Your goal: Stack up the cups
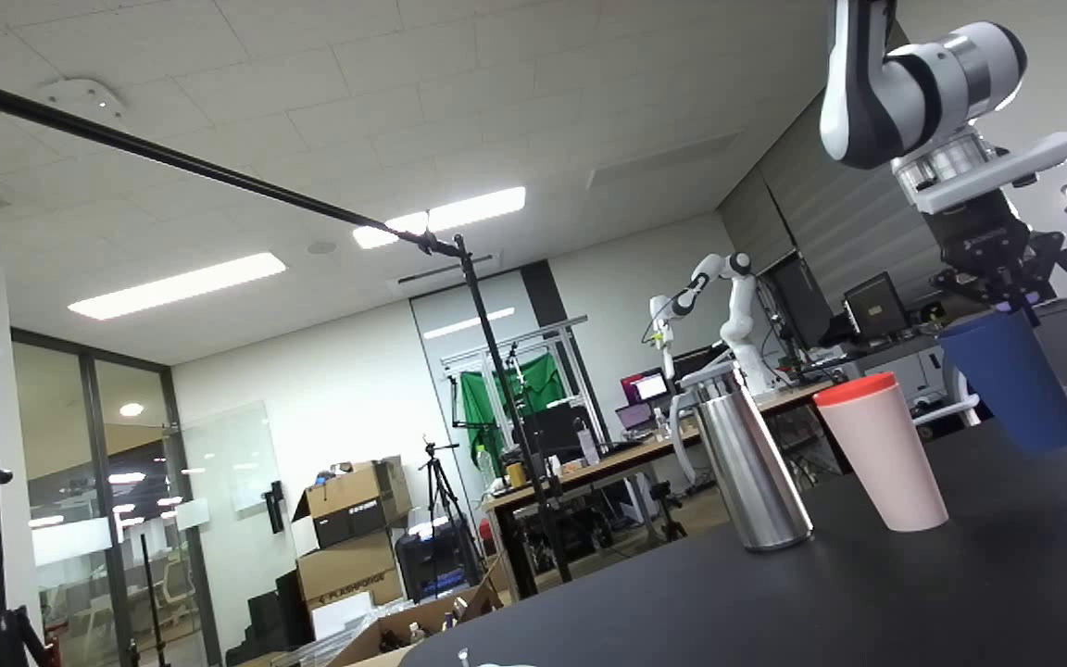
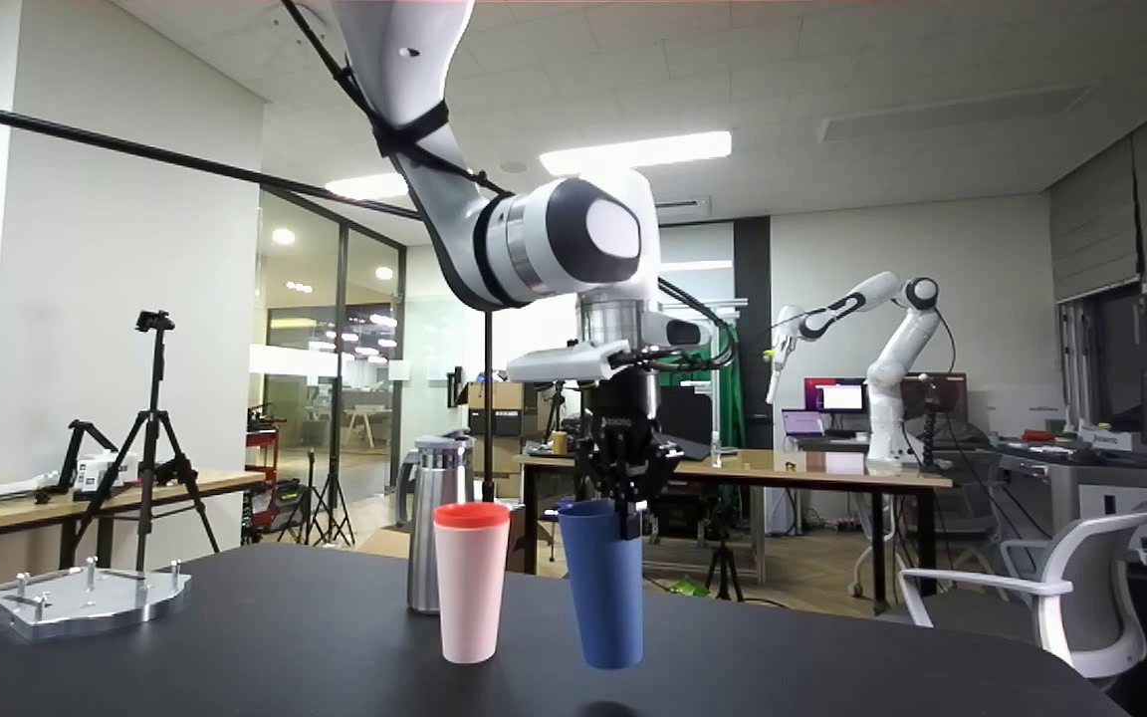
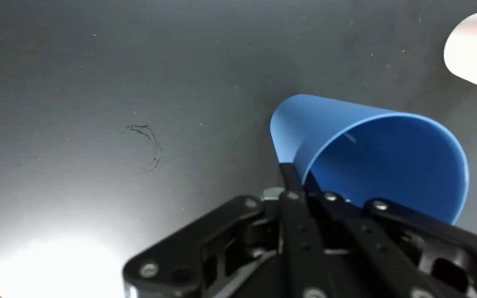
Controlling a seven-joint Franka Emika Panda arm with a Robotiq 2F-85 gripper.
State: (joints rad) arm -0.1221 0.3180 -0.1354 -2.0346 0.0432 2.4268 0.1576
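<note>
Black tabletop (image 2: 285,662) in a laboratory room. At the centre of the task, the blue cup (image 2: 603,593) appears to hang just above this surface, mouth upward and leaning slightly; a dark patch (image 2: 606,709), perhaps its shadow, lies below. The gripper (image 3: 300,176) is clenched on the cup's wall at the rim, with 1 of its fingers (image 3: 290,180) outside and 1 inside the mouth. Nearby, but apart, the white cup (image 2: 469,597) stands upright on the tabletop; the red cup (image 2: 472,521) is nested in it, only its rim showing in both exterior views. Stacking thus seems 1 cup short of complete.

Likely faults: (1) since the pinch takes only 1 side of the rim, the blue cup may pivot, so that its base meets the red rim off centre and tips the 2 nested cups; (2) on deep lowering, the outer finger could strike the red rim; (3) release while tilted would probably leave the cup jammed askew.

Farther out, the steel flask (image 1: 751,468) stands near the nested pair without touching it; a sideways overshoot could knock it. Outermost are a metal plate (image 2: 86,607) with posts and, behind, another robot arm (image 2: 892,373).
</note>
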